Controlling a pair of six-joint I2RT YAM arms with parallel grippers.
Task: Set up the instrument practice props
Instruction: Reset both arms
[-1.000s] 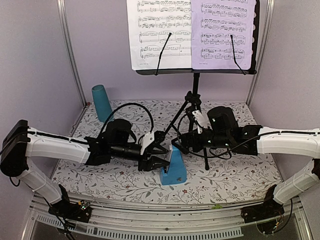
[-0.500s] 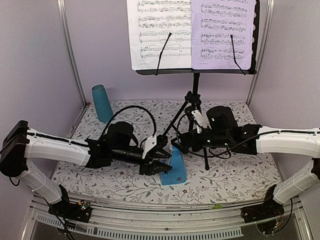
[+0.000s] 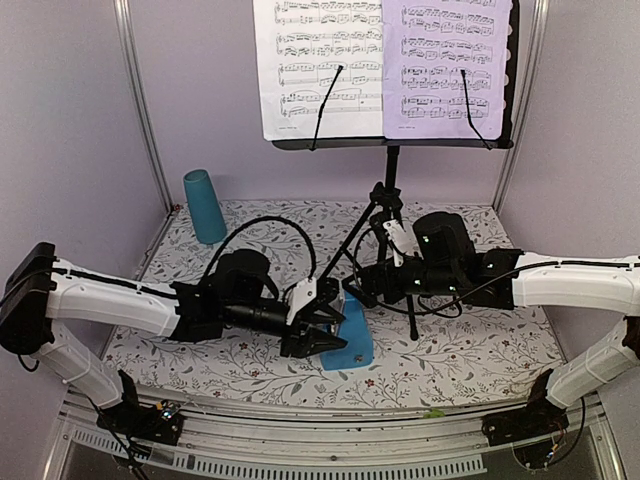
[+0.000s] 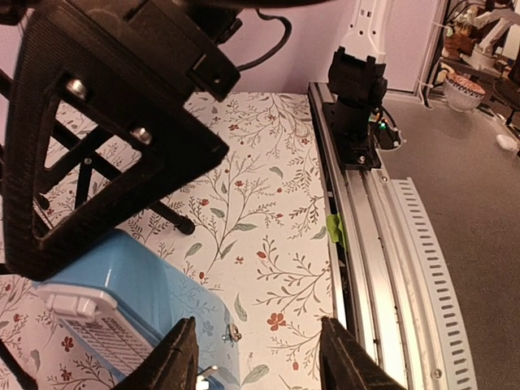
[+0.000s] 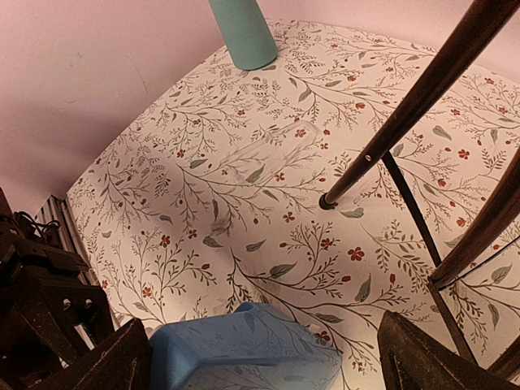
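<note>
The black tripod music stand (image 3: 391,144) stands at the back centre and holds the white page (image 3: 318,68) and the lavender page (image 3: 450,66) under its clips. The small blue metronome (image 3: 356,346) stands upright on the floral mat in front of it. My left gripper (image 3: 322,326) is open at the metronome's left side; in the left wrist view (image 4: 260,337) the metronome's corner (image 4: 130,284) lies by the left finger. My right gripper (image 3: 352,292) is open just above the metronome's top; in the right wrist view (image 5: 268,366) the metronome (image 5: 244,349) sits between the fingers.
The tall teal cup (image 3: 204,206) stands at the back left of the mat, also in the right wrist view (image 5: 242,32). The stand's tripod legs (image 5: 390,134) spread close behind both grippers. The metal rail (image 4: 382,236) runs along the mat's near edge.
My left gripper has slid right and a little down, up against the metronome's left side, still open. The right arm and the metronome have hardly moved.
</note>
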